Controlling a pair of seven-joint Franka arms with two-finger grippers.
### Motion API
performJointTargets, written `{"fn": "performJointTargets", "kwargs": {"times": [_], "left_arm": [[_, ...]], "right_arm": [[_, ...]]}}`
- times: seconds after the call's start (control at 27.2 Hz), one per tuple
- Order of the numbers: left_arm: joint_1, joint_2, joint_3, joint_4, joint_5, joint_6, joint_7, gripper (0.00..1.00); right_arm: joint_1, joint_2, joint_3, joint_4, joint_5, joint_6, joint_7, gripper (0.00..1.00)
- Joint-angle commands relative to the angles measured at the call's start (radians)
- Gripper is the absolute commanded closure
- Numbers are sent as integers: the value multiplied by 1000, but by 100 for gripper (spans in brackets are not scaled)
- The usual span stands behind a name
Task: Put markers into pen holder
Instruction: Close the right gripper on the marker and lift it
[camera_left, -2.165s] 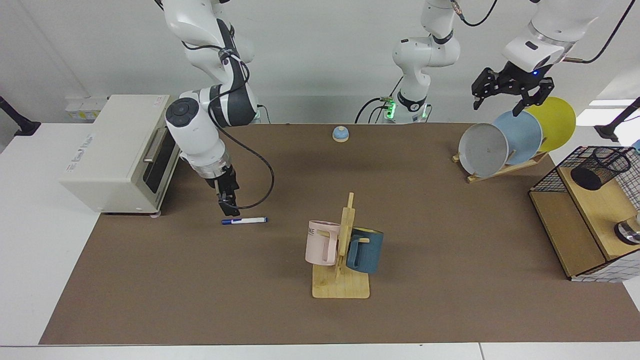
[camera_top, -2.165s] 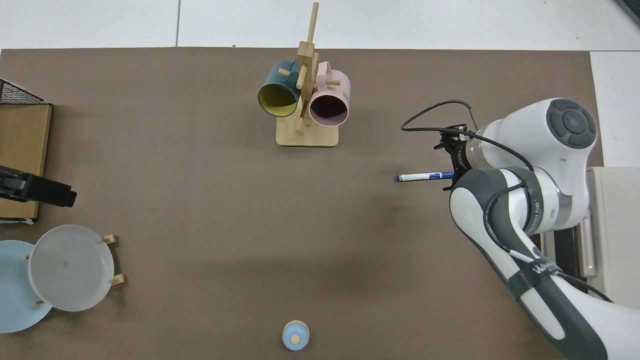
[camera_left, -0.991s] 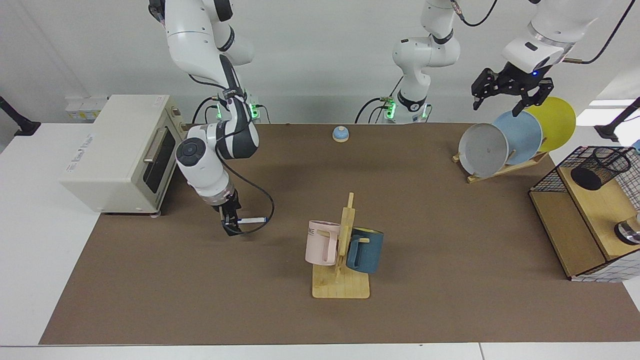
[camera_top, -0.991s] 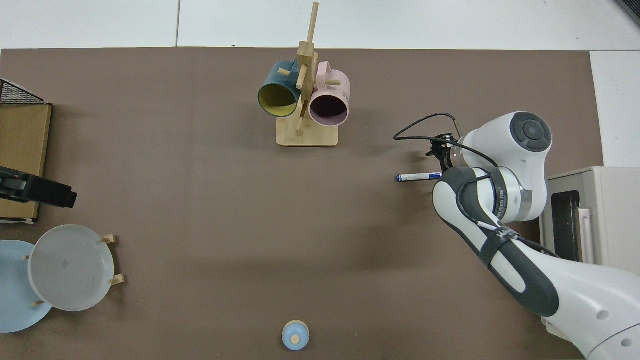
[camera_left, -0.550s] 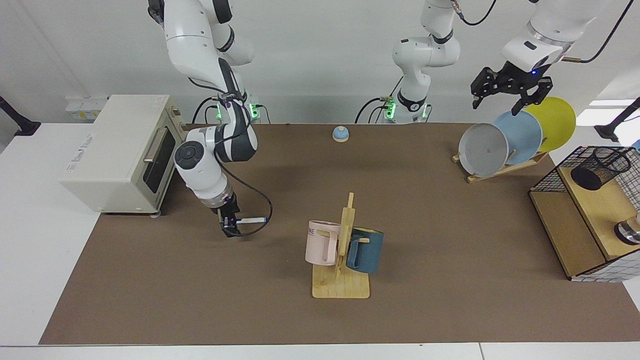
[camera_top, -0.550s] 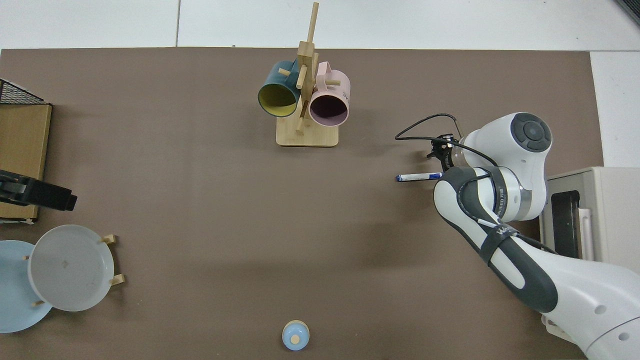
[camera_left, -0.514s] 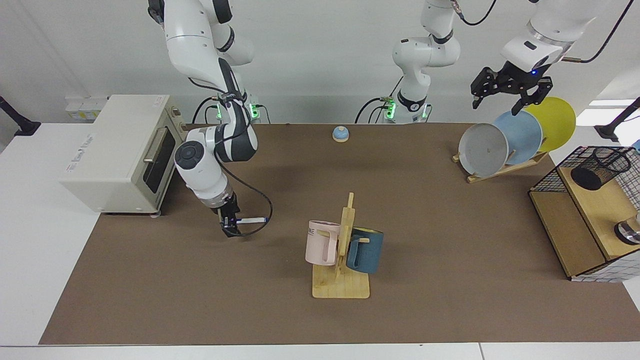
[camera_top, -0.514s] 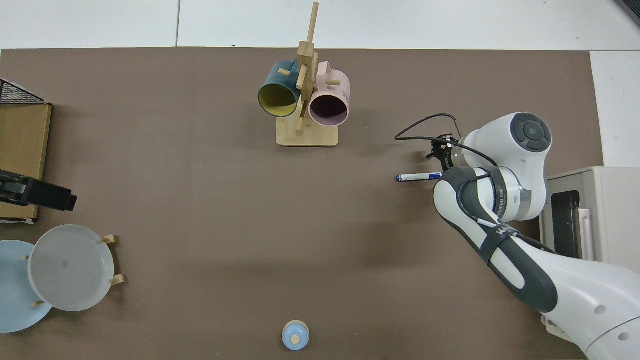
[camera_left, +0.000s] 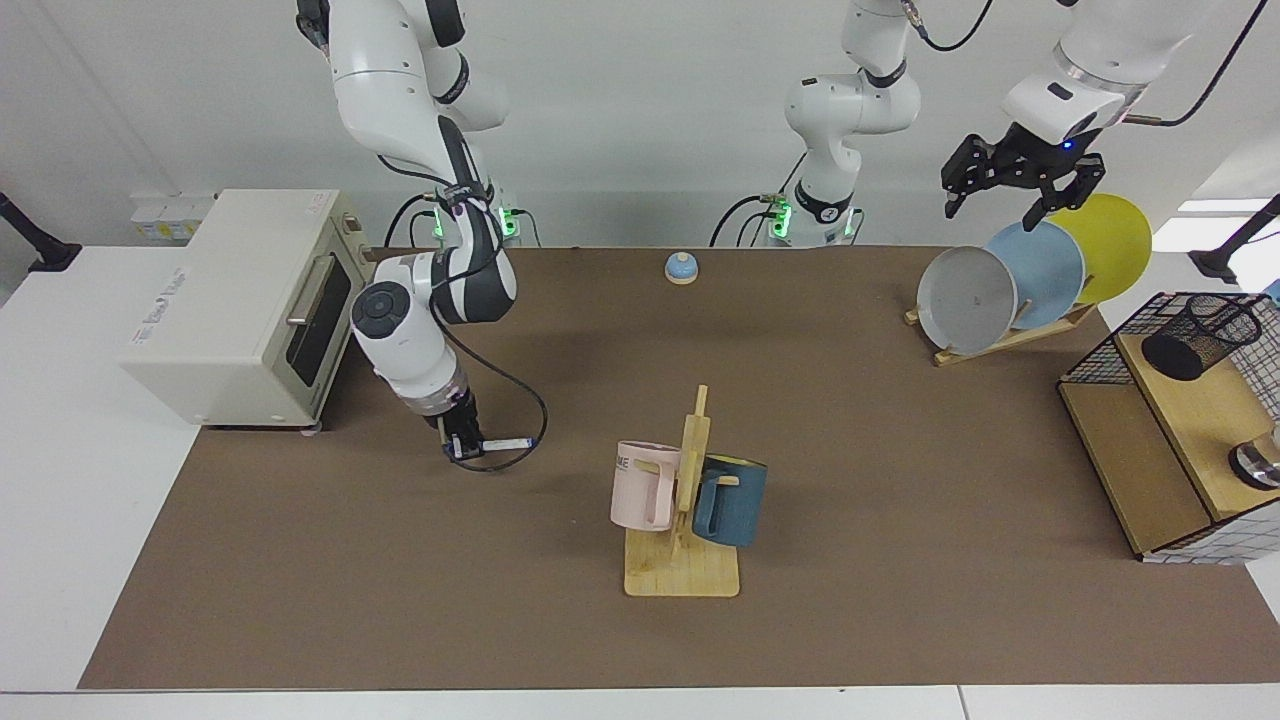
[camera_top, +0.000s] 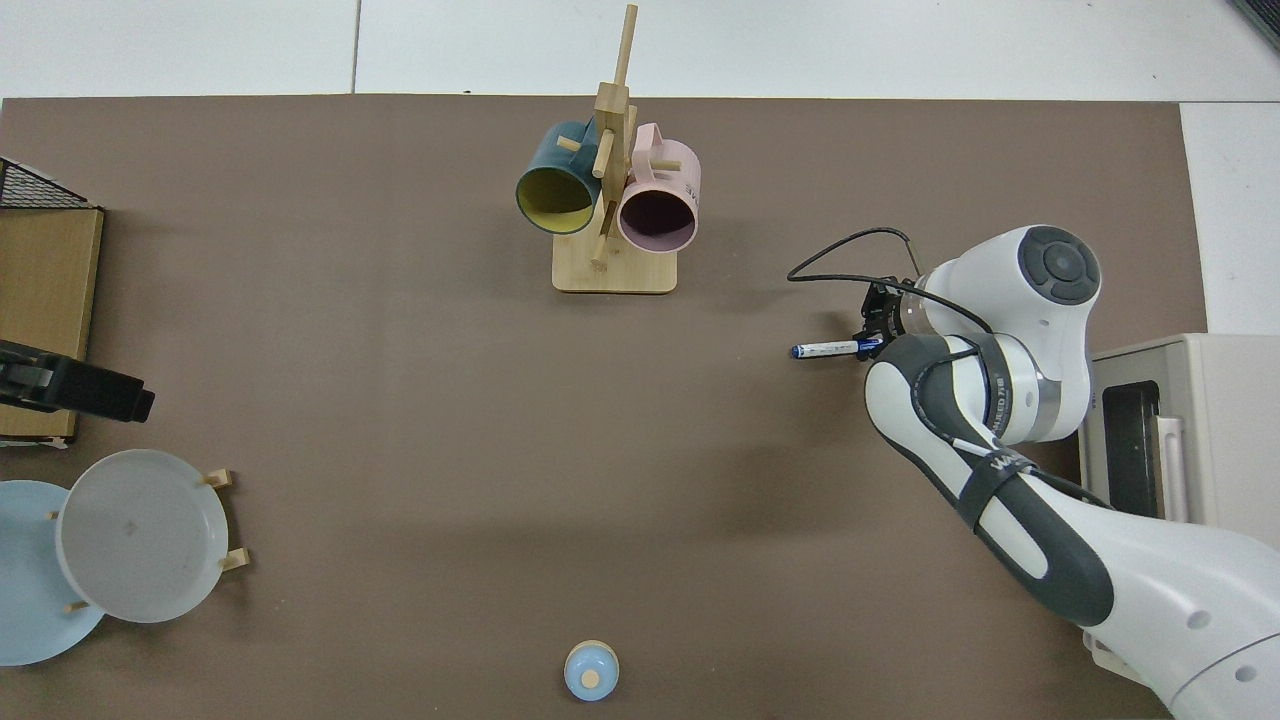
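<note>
Marker (camera_left: 505, 442) now being gripped by right gripper (camera_left: 461, 447).

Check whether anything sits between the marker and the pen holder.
The mug rack stands mid-table roughly between the marker, at the right gripper, and the pen holder on the shelf; the left gripper waits above the plates.

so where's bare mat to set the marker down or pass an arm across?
Open mat between the mug rack and the plate rack, and all along the near edge. Tight spots: beside the toaster oven, where the right gripper holds the marker, and around the wire basket. Left gripper waits above the plates.
</note>
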Motion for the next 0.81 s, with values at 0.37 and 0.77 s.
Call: {"fn": "performJointTargets", "kwargs": {"times": [0.37, 0.77], "left_arm": [[11, -27, -6, -31, -4, -4, -3, 0], [8, -27, -7, -31, -11, -4, 0, 0]], "right_arm": [[-11, -65, 7, 2, 17, -92, -25, 100], [-11, -255, 6, 96, 17, -425, -27, 100]]}}
